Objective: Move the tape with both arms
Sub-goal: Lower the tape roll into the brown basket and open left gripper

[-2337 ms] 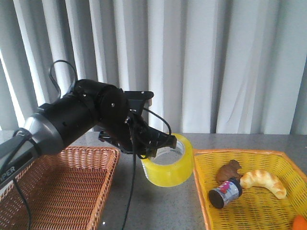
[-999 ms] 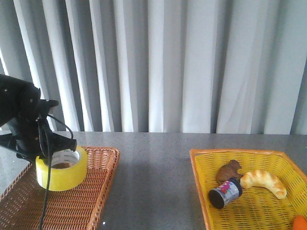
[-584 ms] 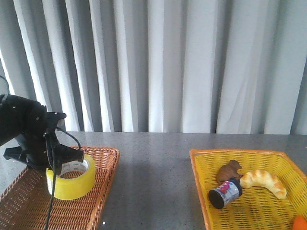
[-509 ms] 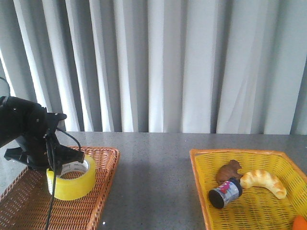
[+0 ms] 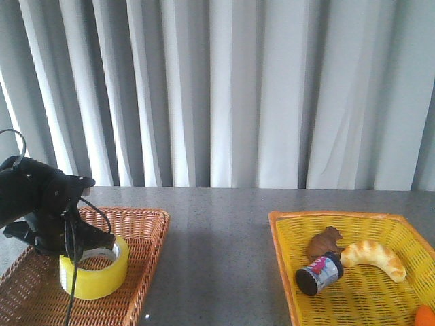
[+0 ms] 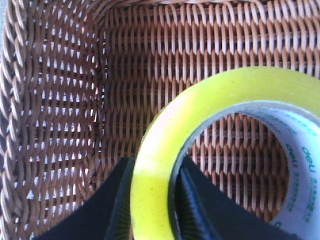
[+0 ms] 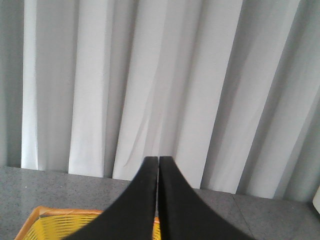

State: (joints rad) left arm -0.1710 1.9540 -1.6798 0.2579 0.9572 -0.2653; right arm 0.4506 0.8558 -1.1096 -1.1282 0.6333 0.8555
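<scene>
The yellow tape [image 5: 94, 270] roll with a white printed core sits low in the brown wicker basket [image 5: 136, 285] at the left of the front view. My left gripper [image 5: 95, 239] is shut on the tape's wall. In the left wrist view the tape [image 6: 220, 130] is at the lower right, and the left gripper [image 6: 152, 200] has one finger outside the roll and one inside the core. The right arm is out of the front view. Its wrist view shows the right gripper [image 7: 158, 165] shut on nothing, facing the curtain.
A yellow basket [image 5: 285, 272] at the right holds a dark can [image 5: 318, 273], a croissant [image 5: 374, 258], a brown figure [image 5: 323, 242] and an orange fruit [image 5: 425, 316]. Grey tabletop [image 5: 217, 251] lies between the baskets. A pleated curtain hangs behind.
My left arm carried the tape from the table's middle leftward over the brown basket, then lowered it into the basket. The grip stayed shut throughout.
</scene>
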